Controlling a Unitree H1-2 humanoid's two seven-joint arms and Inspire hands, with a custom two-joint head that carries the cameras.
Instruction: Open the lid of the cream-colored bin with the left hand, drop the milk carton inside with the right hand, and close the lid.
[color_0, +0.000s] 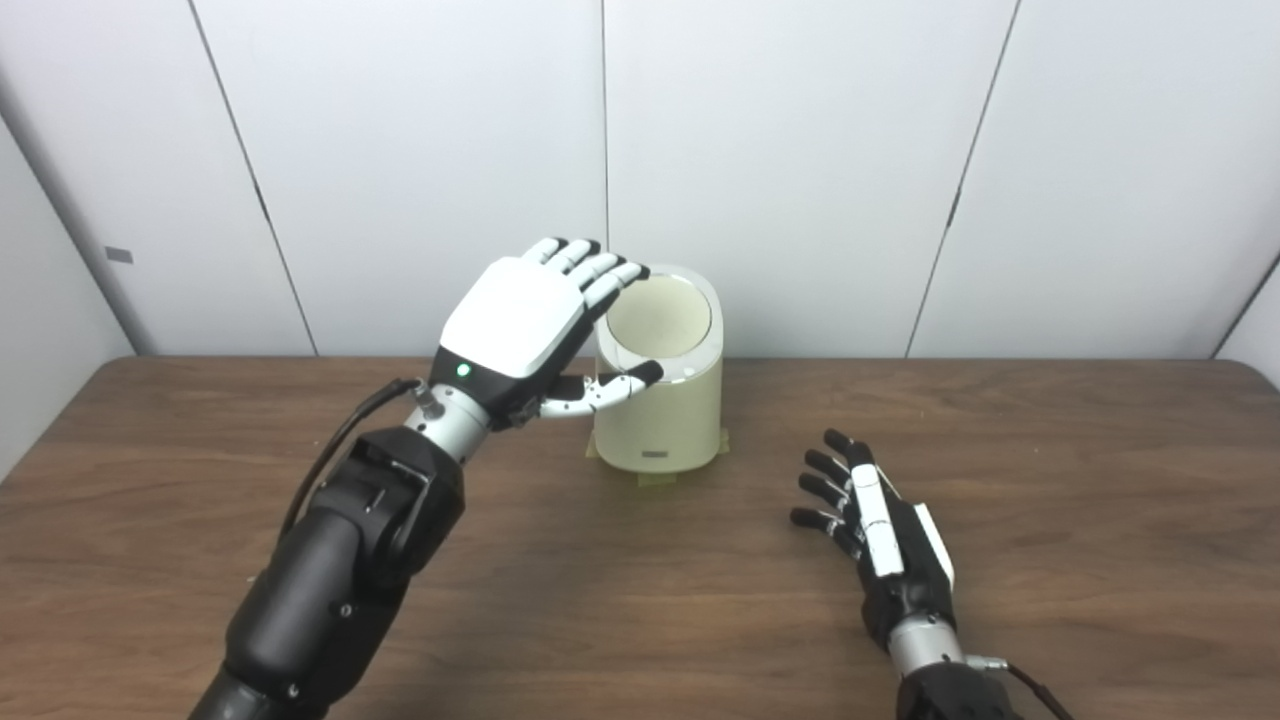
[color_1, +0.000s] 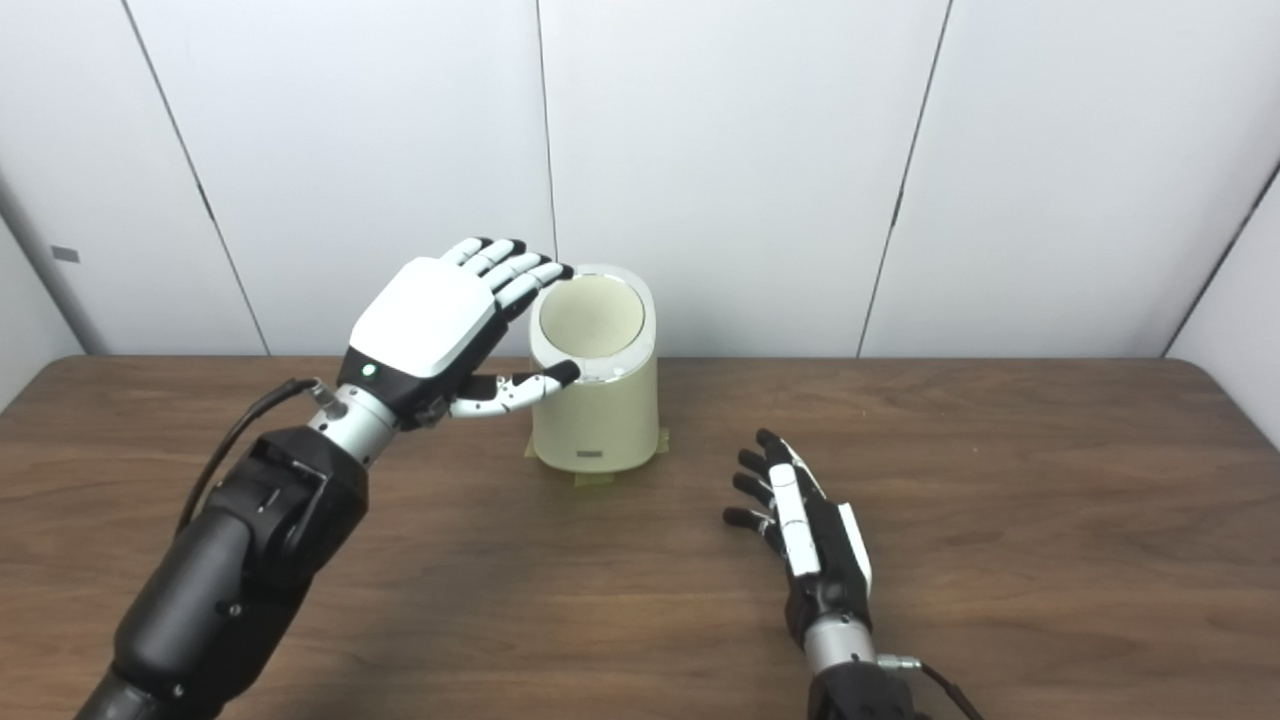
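one cream-colored bin (color_0: 660, 400) stands upright at the table's (color_0: 640, 600) far centre, its round lid (color_0: 660, 318) looking shut. your left hand (color_0: 530, 325) hovers at the bin's 9 o'clock, fingers spread and empty, tips over the rim, thumb near the wall. it's the nearer hand. your right hand (color_0: 880, 525) hovers part open at 5 o'clock, well apart. no milk carton shows.
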